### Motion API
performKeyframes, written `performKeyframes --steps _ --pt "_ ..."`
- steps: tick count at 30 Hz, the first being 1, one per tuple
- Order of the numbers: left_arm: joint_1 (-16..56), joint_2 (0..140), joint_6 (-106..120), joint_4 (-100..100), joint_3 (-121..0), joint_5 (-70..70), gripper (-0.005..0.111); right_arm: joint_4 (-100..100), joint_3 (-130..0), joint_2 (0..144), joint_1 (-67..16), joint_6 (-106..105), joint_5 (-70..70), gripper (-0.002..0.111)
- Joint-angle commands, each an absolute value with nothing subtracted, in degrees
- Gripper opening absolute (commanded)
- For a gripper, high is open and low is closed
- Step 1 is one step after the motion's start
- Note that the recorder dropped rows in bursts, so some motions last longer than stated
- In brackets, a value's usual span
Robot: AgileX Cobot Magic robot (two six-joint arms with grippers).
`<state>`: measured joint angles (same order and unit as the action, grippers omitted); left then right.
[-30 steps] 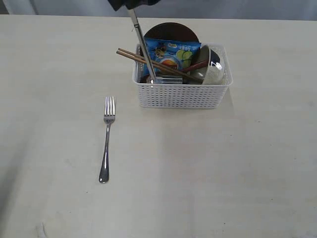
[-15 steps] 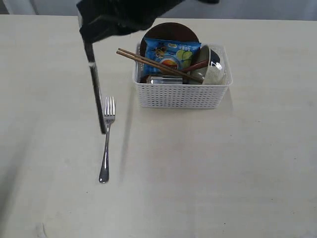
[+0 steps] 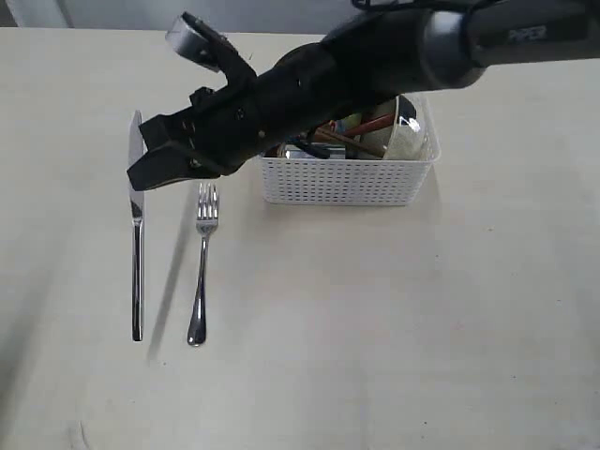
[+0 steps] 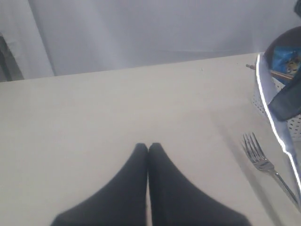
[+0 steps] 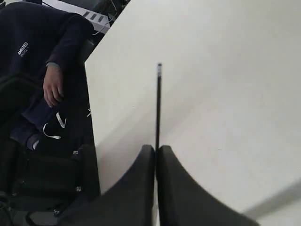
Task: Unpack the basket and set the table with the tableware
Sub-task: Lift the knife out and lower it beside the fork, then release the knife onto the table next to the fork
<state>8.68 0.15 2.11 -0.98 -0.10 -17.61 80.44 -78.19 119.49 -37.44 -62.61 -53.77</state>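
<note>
Pinching the steel knife [image 3: 138, 272] by its blade, the right gripper [image 3: 142, 169] has its fingers [image 5: 146, 162] pressed onto it. Knife is slim and shiny and hangs upright, handle down, just left of the fork [image 3: 202, 262] lying on the table [image 3: 375, 328]. White lattice basket [image 3: 337, 183] stands near the fork's tines. Left gripper [image 4: 148, 153] has its fingers pressed together, empty.

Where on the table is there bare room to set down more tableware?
Free: the patch of table bordered by the fork, the basket and the near edge. Crowded: left of the fork, where the right tool holds the knife.
</note>
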Motion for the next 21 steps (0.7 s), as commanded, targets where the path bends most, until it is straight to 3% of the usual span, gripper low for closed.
performKeyframes --steps 1,21 --pt "8.6 0.0 1.9 -0.9 0.0 -17.2 0.000 82.3 -83.4 125.9 -37.5 -62.2 -54.7 0.000" --pt "8.6 0.0 1.9 -0.9 0.0 -17.2 0.000 69.2 -84.6 129.1 -37.4 -48.7 -46.3 0.000"
